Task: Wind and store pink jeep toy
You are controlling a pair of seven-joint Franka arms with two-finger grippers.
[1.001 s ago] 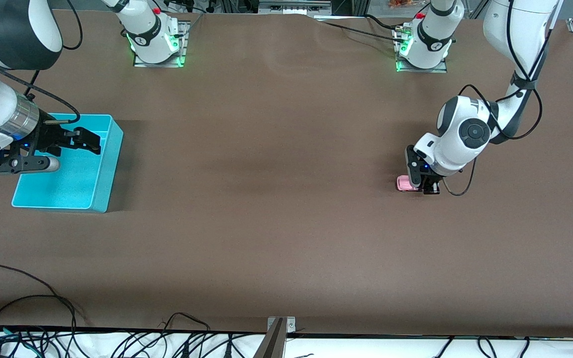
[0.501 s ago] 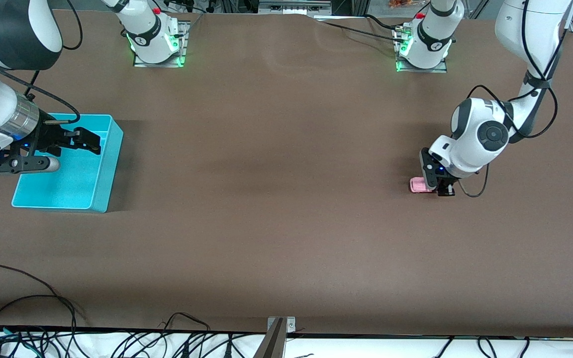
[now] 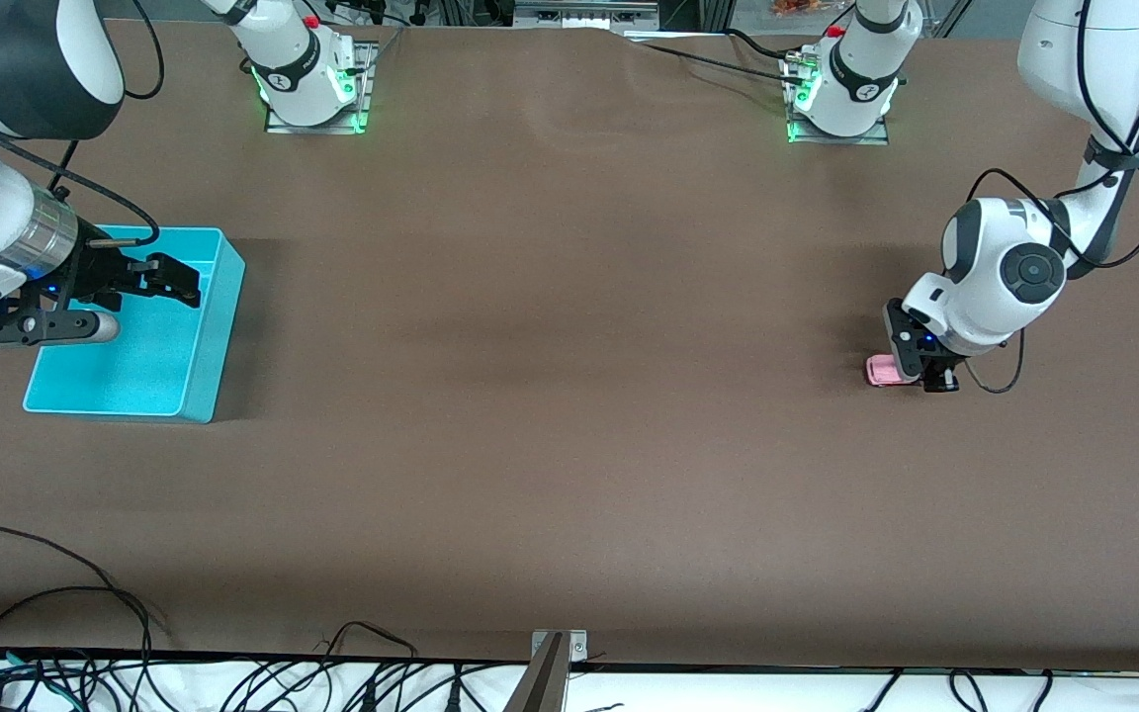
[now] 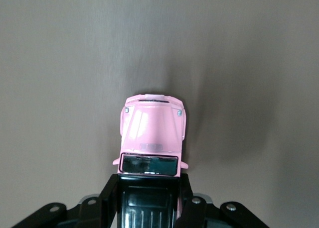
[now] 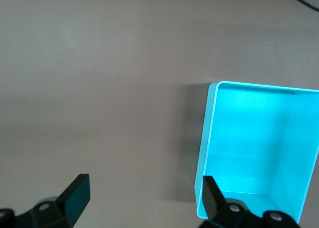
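My left gripper (image 3: 911,373) is clamped on the pink jeep toy (image 3: 881,371) at the cab, wheels down on the table (image 3: 569,396) near my left arm's end — about three o'clock from the table's middle in the front view. Holding it low like this suits dragging it to wind the motor, I judge. My right gripper (image 3: 149,279) waits, fingers spread wide, over the turquoise bin (image 3: 209,386) at nine o'clock — the storage spot.
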